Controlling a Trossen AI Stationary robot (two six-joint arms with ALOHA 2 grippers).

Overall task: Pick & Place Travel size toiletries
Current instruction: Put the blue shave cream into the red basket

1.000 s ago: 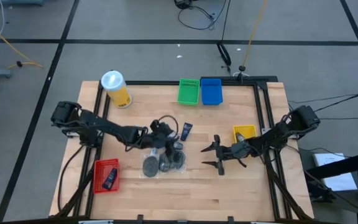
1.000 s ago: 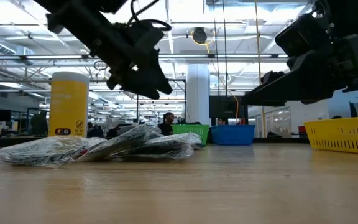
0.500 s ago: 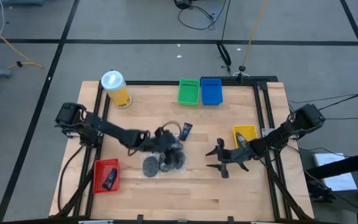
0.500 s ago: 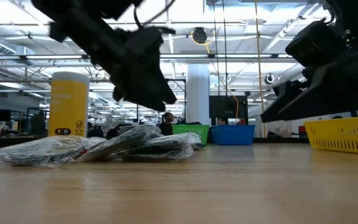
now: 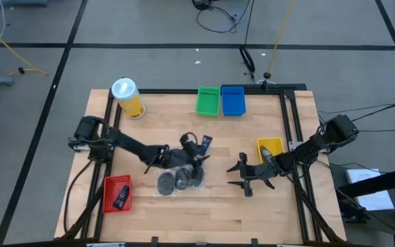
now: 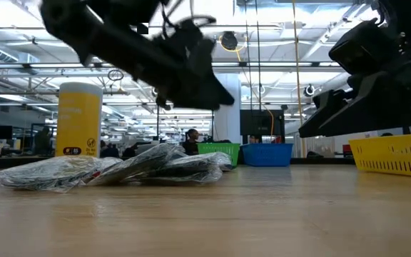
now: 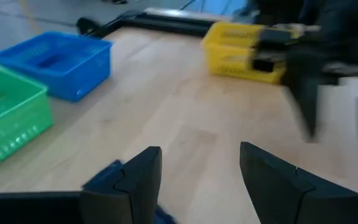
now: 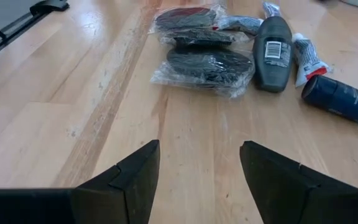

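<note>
The toiletries lie in a heap near the table's middle (image 5: 182, 178): dark discs in clear wrap (image 8: 204, 62), a dark oblong bottle (image 8: 273, 43), white tubes (image 8: 306, 59) and a dark blue tube (image 8: 340, 93). All rest flat on the wood. My left gripper (image 5: 199, 159) hovers open above the heap's right end, next to the dark blue tube (image 5: 205, 144); nothing sits between its fingers (image 7: 201, 155). My right gripper (image 5: 233, 174) is open to the right of the heap, held level above the table and facing it (image 8: 201, 152).
A red tray (image 5: 117, 193) at the near left holds one dark item. The yellow canister (image 5: 129, 98) stands at the far left. Green (image 5: 208, 101) and blue (image 5: 232, 100) trays sit at the far edge, a yellow tray (image 5: 269, 147) at the right. Bare wood lies along the near edge.
My left gripper has moved toward the table's right, across the top of the heap and closer to the dark blue tube. My right gripper has drawn back slightly toward the right edge, then held still. The toiletries have not moved.
</note>
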